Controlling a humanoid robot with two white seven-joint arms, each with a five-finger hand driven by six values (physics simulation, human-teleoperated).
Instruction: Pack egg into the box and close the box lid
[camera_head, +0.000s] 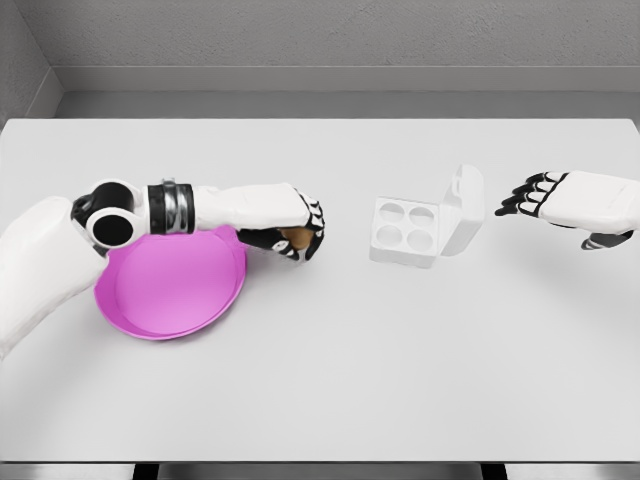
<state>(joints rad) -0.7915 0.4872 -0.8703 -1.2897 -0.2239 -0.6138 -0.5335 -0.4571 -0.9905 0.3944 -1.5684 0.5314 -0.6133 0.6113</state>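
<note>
- Nearest the camera: left arm, entering from the lower left edge and crossing above the rear rim of a pink plate (170, 295).
- Pink plate: shallow, round, resting flat on the white table (330, 390), left of centre.
- Left hand (290, 225): positioned just past the plate's right rim, above the table surface. Fingers (305, 245) are curled around a brown egg (294, 238); the egg is partly visible between the fingers and the palm.
- Egg location: inside the left hand's grasp, between the plate and the box, clearly apart from the box.
- Egg box (408, 232): white, sited right of centre on the table. Four round cups are visible in a two-by-two layout; all four appear unoccupied.
- Box lid (462, 208): open, hinged along the box's right side, standing nearly upright and leaning slightly away from the cups.
- Right hand (560, 200): enters from the right edge, held above the table to the right of the lid, not touching it. Fingers are extended toward the box and loosely spread; nothing is held.
</note>
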